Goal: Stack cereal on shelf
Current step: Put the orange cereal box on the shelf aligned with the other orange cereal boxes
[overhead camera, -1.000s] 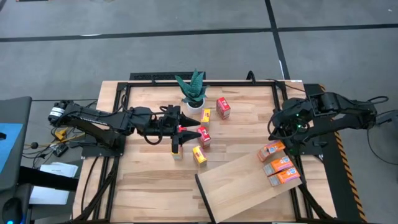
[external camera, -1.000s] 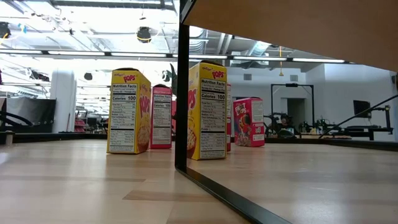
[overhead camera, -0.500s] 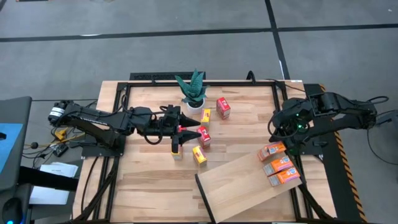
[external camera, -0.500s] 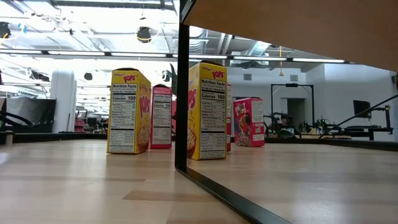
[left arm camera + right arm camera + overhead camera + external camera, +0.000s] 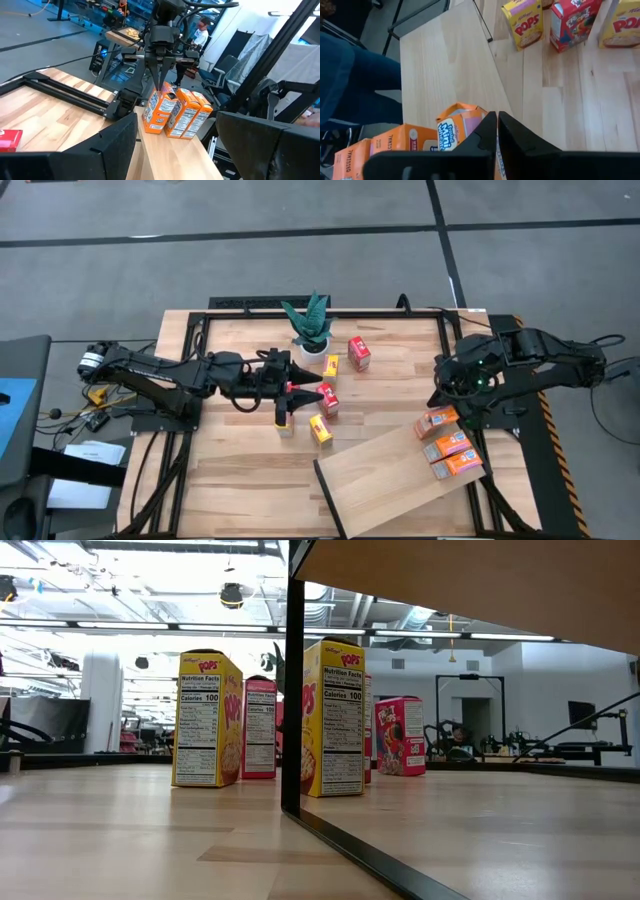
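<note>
1. Barely anything has moved: our right arm has shifted a touch leftward in the high view, and the boxes sit where they were a second ago.
2. Our right gripper (image 5: 440, 402) hangs just above the far orange cereal box (image 5: 436, 421); in its wrist view the fingers are pressed nearly together, with nothing pinched between them.
3. We judge that this box has just been set down, so it now stands free beside the other two.
4. Three orange boxes (image 5: 177, 111) stand in a row along the right end of the shelf board (image 5: 390, 476), which lies slanted at the near right of the table (image 5: 240, 470).
5. Our left gripper (image 5: 298, 392) waits mid-table with its fingers spread, over the loose boxes and holding nothing.
6. Still off the shelf: a red box (image 5: 359, 352) at the far side beside the potted plant (image 5: 311, 325), and yellow boxes (image 5: 320, 429) and red ones around the left gripper.
7. We reckon about a third of the stacking is done; the next fetch is from that middle group.
</note>
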Robot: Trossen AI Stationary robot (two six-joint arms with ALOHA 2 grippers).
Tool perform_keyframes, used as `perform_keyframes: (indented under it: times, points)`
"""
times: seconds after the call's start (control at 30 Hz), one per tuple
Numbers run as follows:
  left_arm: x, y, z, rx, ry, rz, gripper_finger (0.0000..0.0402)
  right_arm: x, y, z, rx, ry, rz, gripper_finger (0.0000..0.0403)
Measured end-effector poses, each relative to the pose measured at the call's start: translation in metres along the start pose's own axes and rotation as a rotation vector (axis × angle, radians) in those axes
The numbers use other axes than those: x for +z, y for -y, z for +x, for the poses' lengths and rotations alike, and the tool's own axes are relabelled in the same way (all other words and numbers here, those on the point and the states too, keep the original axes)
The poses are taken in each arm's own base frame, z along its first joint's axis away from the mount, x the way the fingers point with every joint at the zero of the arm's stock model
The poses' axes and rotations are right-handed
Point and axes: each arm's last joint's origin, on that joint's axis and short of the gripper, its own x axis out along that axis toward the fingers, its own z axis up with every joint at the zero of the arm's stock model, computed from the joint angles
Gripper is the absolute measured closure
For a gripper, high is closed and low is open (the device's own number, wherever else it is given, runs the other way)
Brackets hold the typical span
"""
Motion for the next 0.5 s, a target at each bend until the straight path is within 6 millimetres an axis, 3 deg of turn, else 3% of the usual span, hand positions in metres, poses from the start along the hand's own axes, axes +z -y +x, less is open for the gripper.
perform_keyframes:
  times: [0.3, 0.5]
  points:
    - [0.002, 0.001, 0.0, -0.002, 0.024, 0.041, 0.0141, -0.002, 0.011, 0.01, -0.112, -0.117, 0.073, 0.0385]
    - [0.012, 0.007, 0.006, -0.128, 0.164, 0.028, 0.0141, 0.002, 0.022, 0.023, -0.181, -0.221, 0.112, 0.037]
